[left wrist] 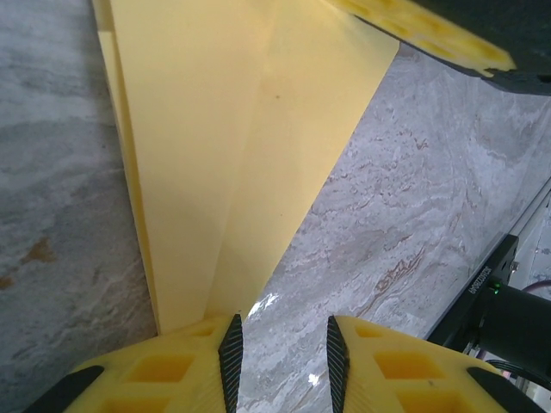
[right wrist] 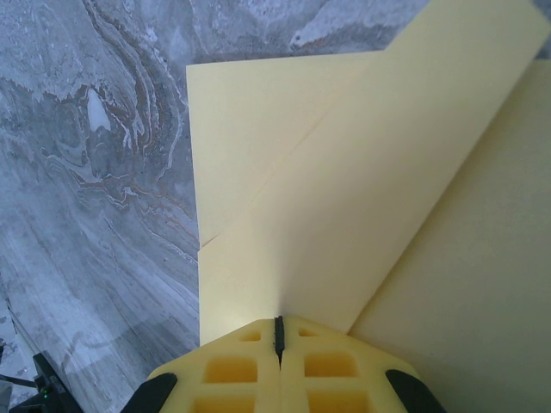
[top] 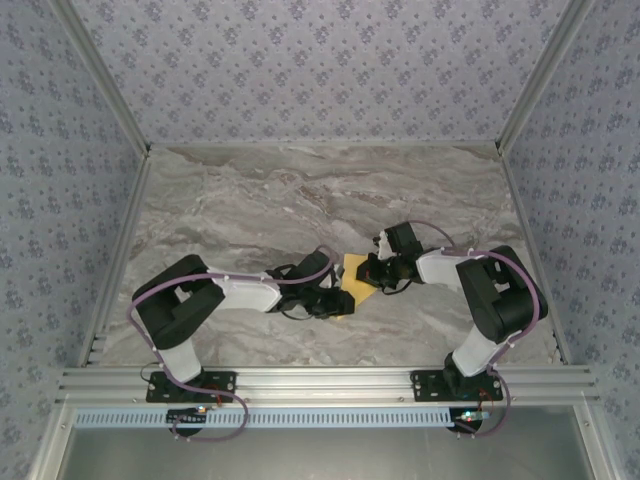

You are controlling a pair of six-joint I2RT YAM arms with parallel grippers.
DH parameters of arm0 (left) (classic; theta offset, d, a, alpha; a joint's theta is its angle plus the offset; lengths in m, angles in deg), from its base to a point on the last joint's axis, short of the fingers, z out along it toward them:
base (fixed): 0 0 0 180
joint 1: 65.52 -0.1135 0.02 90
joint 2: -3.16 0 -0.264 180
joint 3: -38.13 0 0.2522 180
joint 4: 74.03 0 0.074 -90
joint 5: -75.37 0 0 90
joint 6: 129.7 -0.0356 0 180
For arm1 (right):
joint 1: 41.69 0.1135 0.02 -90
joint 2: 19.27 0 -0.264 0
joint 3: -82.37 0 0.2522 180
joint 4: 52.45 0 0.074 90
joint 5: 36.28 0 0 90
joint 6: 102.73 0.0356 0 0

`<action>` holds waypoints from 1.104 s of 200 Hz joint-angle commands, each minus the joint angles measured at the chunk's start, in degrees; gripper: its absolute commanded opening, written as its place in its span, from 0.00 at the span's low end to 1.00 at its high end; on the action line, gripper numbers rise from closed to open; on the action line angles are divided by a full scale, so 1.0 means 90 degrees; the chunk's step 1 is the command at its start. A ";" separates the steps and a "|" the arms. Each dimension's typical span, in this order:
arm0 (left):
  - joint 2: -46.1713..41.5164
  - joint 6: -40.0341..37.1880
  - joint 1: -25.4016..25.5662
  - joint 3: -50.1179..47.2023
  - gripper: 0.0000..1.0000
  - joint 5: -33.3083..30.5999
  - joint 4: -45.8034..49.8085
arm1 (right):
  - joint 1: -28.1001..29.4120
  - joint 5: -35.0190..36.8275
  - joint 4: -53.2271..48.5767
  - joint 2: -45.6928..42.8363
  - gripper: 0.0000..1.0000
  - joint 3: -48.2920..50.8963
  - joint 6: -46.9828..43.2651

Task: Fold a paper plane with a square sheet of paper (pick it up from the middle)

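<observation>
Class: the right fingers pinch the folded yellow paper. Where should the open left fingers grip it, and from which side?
Probably the narrow end of the paper, just before the left fingers, coming low along the table from the side opposite the right fingers. The folded layers taper together there, so one pinch should catch them all.

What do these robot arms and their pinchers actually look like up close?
The left arm and right arm are each a chain of chunky black and white segments on a black base plate, with a lilac cable looping along it. The left gripper and right gripper have two blocky yellow fingers with square cut-outs, lined inside with ribbed black pads.
</observation>
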 commanded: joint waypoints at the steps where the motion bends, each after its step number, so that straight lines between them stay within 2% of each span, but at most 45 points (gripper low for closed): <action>1: 0.0122 0.0092 0.0068 -0.0048 0.35 0.0123 -0.0124 | 0.0052 0.0850 -0.0671 0.0505 0.00 0.0232 -0.0011; 76: 0.0249 0.0138 0.0132 -0.0048 0.35 0.0111 -0.0070 | 0.0061 0.0862 -0.0669 0.0533 0.00 0.0245 -0.0013; 116: -0.0056 -0.0055 -0.0010 0.0164 0.34 0.0029 0.0040 | 0.0055 0.0901 -0.0716 0.0552 0.00 0.0242 -0.0030; 153: -0.0384 -0.0223 -0.0253 0.0327 0.31 -0.0242 0.0200 | 0.0053 0.0918 -0.0740 0.0560 0.00 0.0245 -0.0051; 221: 0.0131 -0.0266 -0.0289 0.0485 0.20 -0.0153 0.0417 | 0.0061 0.0894 -0.0765 0.0569 0.00 0.0228 -0.0043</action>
